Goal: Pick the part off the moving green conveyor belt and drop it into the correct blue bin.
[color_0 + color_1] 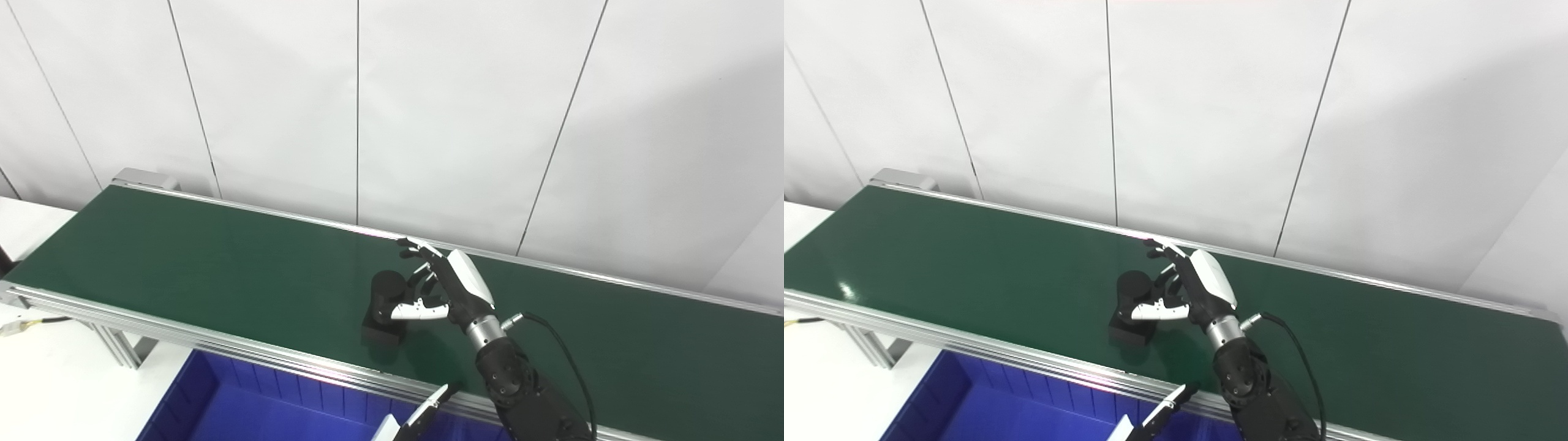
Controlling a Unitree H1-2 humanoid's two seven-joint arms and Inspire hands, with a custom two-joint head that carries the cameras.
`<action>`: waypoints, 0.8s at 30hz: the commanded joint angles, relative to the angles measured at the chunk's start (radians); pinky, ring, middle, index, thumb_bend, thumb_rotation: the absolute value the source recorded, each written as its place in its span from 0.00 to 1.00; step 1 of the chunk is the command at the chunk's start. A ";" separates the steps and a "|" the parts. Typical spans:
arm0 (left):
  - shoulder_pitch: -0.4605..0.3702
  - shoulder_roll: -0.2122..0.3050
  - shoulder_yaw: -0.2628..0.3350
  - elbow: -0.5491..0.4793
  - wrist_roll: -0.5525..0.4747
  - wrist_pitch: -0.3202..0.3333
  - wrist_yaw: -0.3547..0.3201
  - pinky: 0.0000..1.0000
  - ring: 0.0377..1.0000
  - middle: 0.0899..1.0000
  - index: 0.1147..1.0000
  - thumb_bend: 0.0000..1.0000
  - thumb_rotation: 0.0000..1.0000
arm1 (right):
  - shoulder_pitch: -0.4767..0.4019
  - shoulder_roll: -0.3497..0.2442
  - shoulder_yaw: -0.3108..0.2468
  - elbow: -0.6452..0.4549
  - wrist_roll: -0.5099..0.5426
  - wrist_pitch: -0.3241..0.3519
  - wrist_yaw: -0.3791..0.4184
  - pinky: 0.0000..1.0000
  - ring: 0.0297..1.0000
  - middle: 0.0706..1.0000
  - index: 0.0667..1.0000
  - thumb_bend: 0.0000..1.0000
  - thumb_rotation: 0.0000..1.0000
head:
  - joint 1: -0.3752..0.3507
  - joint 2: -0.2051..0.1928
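A black part (384,297), a short cylinder on a square base, stands on the green conveyor belt (184,263) near its front edge. My right hand (453,285) is on the belt just right of the part, open with fingers spread. Its thumb reaches across the part's near side and its fingers (422,252) stretch behind the part; I cannot tell whether they touch it. The part also shows in the right eye view (1132,294). Only fingertips of my left hand (425,411) show at the bottom edge, below the belt's front rail.
A blue bin (245,410) sits below the belt's front rail at the bottom left. A white table (37,367) lies to the left under the belt's end. A white panelled wall stands behind the belt. A cable loops off my right wrist.
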 commanded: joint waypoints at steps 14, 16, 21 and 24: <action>0.052 -0.072 -0.027 -0.067 -0.002 -0.010 -0.024 0.94 0.95 0.95 0.93 0.83 0.99 | -0.065 0.034 0.006 0.124 -0.035 0.074 -0.145 0.36 0.38 0.46 0.51 0.54 0.00 | -0.013 0.009; 0.051 -0.072 -0.026 -0.064 -0.002 -0.013 -0.025 0.94 0.95 0.95 0.93 0.83 0.99 | -0.064 0.027 0.008 0.130 -0.034 0.084 -0.143 0.31 0.35 0.44 0.52 0.51 0.00 | -0.014 0.007; 0.055 -0.072 -0.025 -0.068 0.000 -0.006 -0.027 0.93 0.96 0.96 0.94 0.84 1.00 | -0.061 0.016 0.015 0.108 -0.037 0.106 -0.131 0.31 0.34 0.44 0.53 0.51 0.00 | -0.025 0.016; 0.049 -0.074 -0.026 -0.057 -0.006 -0.019 -0.025 0.94 0.97 0.97 0.94 0.84 0.99 | -0.059 0.010 0.020 0.097 -0.040 0.107 -0.127 0.31 0.34 0.45 0.52 0.51 0.00 | -0.021 0.013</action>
